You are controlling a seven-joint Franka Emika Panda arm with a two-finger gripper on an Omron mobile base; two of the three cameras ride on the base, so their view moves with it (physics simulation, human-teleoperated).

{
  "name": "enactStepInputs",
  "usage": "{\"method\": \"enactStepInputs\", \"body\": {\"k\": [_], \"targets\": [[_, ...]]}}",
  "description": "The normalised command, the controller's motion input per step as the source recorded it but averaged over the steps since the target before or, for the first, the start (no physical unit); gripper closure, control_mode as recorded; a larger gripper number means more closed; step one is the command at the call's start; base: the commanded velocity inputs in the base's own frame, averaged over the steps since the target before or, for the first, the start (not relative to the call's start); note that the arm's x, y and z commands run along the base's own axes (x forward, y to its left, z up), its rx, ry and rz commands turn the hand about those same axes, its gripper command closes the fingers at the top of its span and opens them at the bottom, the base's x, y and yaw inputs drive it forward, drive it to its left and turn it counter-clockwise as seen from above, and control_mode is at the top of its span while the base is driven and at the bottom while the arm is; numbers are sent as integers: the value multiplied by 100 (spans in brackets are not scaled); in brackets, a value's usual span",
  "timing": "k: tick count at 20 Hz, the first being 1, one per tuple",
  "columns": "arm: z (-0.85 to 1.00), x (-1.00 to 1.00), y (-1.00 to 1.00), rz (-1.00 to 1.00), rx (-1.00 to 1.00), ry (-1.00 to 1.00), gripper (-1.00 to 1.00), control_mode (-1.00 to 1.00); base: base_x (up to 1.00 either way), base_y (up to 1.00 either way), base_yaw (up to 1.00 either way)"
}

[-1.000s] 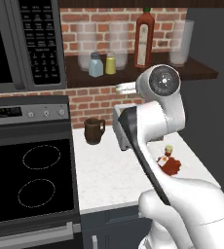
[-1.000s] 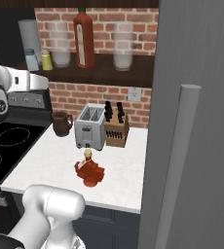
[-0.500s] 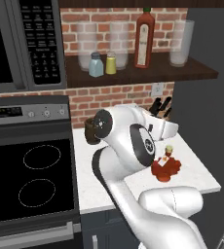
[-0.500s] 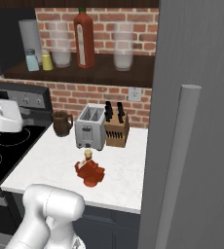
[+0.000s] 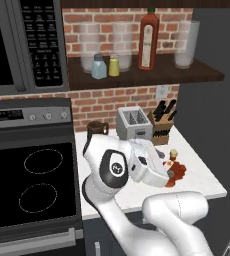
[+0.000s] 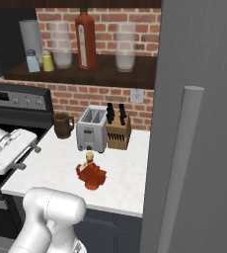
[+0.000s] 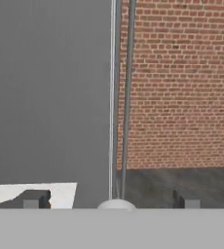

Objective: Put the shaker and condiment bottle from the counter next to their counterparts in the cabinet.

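Arm low over the surface (image 6: 61, 165)
Jaws wide open, holding nothing; dark-red bottle (image 6: 91, 173) on the surface, yellow shaker (image 5: 114, 65) on the shelf (image 5: 137, 75).

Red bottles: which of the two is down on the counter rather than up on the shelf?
The squat dark-red condiment bottle with the tan stopper, in front of the toaster. The tall slim labelled bottle stands on the cabinet shelf.

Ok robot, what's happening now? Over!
Claw open, empty. Yellow shaker already on shelf. Red bottle waiting on counter. Nothing blocking it.
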Motion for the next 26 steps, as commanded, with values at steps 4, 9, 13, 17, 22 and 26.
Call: {"method": "enactStepInputs", "body": {"k": [4, 9, 13, 17, 22, 26], "targets": [[-39, -10, -28, -48, 4, -5, -100, -100, 0, 0, 0], [0, 0, 0, -2, 0, 0, -100, -100, 0, 0, 0], [0, 19, 0, 6, 0, 0, -100, -100, 0, 0, 0], [0, 44, -15, 29, 3, 0, -100, -100, 0, 0, 0], [-4, 25, -28, 25, 2, 0, -100, -100, 0, 0, 0], [0, 1, -34, 0, 3, 5, -100, -100, 0, 0, 0]]}}
